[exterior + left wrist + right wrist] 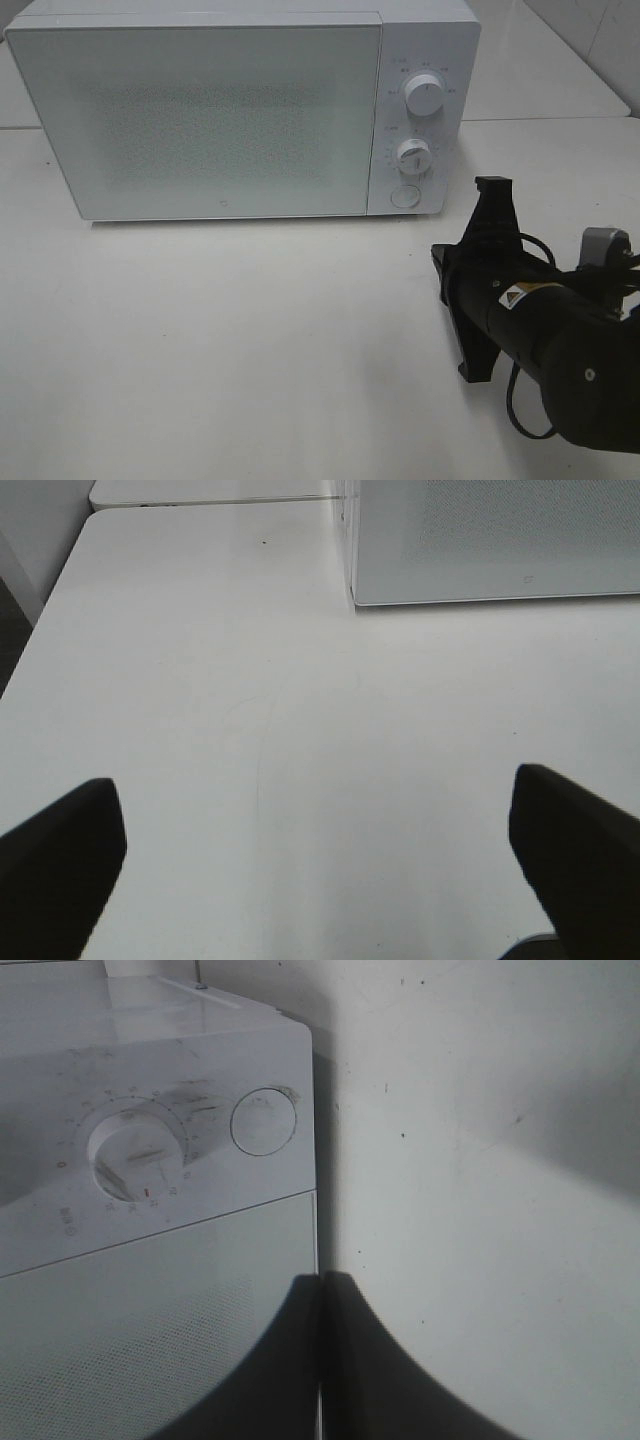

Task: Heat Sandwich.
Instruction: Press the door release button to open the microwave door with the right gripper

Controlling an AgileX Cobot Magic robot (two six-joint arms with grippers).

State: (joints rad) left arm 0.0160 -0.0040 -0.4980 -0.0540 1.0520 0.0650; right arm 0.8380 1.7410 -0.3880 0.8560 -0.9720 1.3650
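White microwave standing along the far edge of the white table, its perforated door closed across the front. The control panel on its right side carries an upper dial, a lower dial and a round button beneath them. The right gripper hangs above the table near its right edge, in front of the control panel and apart from the microwave; its jaws are pressed together with nothing between them, as the right wrist view confirms, where the lower dial and the round button lie ahead of the tips. The left gripper shows only in its own wrist view, above the bare table toward the left edge, short of the microwave's front corner; its two dark fingers are spread wide and hold nothing. The sandwich appears in no view, and its place cannot be told.
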